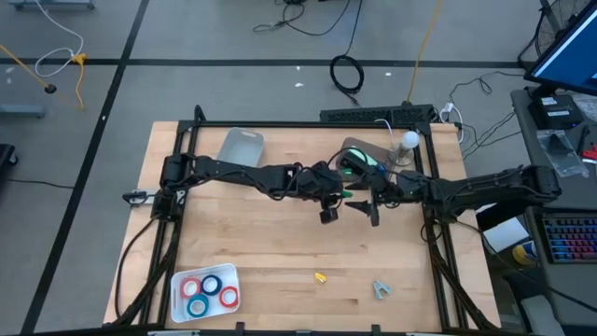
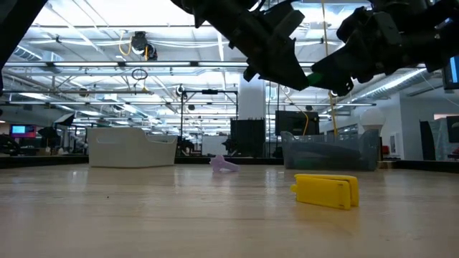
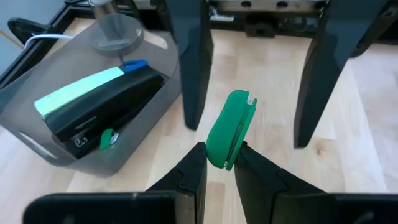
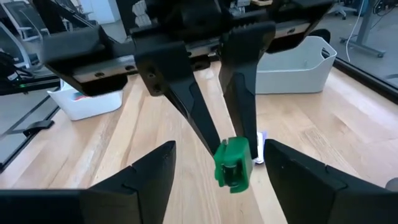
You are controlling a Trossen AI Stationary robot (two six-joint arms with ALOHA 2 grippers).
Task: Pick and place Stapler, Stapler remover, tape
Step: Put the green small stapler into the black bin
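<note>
Clamped in the left pincer (image 3: 217,163), a green stapler remover (image 3: 229,129) hangs above the counter (image 3: 273,93). Right wrist view: the right pincer (image 4: 214,171) gapes apart around it. High view: tape (image 1: 208,289) in a white tray (image 1: 230,274) at the counter's near edge.

Held between the left gripper (image 3: 219,163) fingers above the counter (image 1: 280,243) middle, a stapler remover (image 3: 228,129); stapler (image 3: 99,107) in a bin (image 1: 359,149) by the far edge; tape (image 1: 210,291) tray at the near-left corner.

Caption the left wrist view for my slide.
Left gripper pinching a green stapler remover between the open right gripper's fingers.
</note>
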